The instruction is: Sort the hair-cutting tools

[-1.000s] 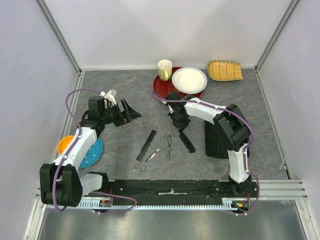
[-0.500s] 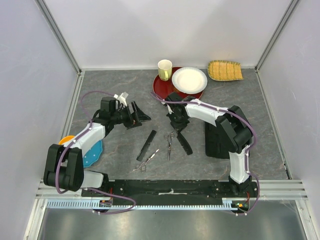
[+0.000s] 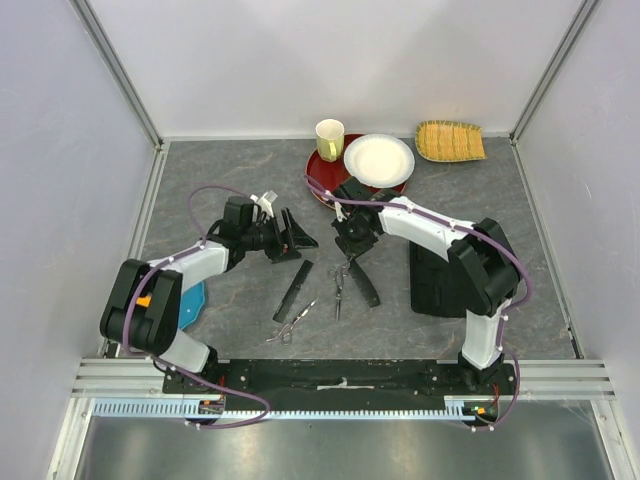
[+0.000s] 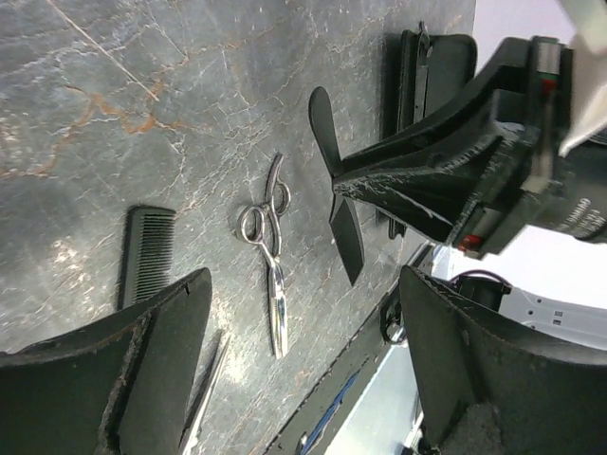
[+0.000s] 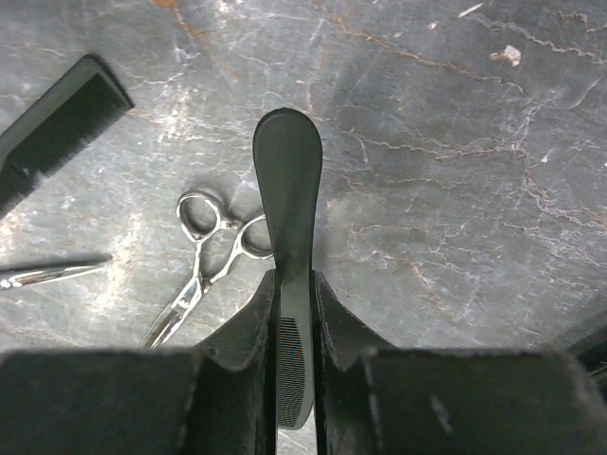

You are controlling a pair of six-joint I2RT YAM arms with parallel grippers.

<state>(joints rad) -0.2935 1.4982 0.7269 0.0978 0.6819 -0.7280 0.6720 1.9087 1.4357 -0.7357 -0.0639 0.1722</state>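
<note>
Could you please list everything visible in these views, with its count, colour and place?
scissors: two, silver, mid-table; the second nearer the bases
flat comb: one, black, beside the scissors
thicker comb: one, black, held in the right gripper
case: one, black, right side
tray: one, dark red, far side
cup: one, yellow, on the tray
white plate: one, on the tray
woven basket: one, tan, far right
blue plate: one, left edge, partly hidden
table: grey
left gripper: open, empty
right gripper: shut on the thicker comb

Scissors (image 3: 339,288) lie between flat comb (image 3: 293,291) and thick comb (image 3: 365,287).
</note>
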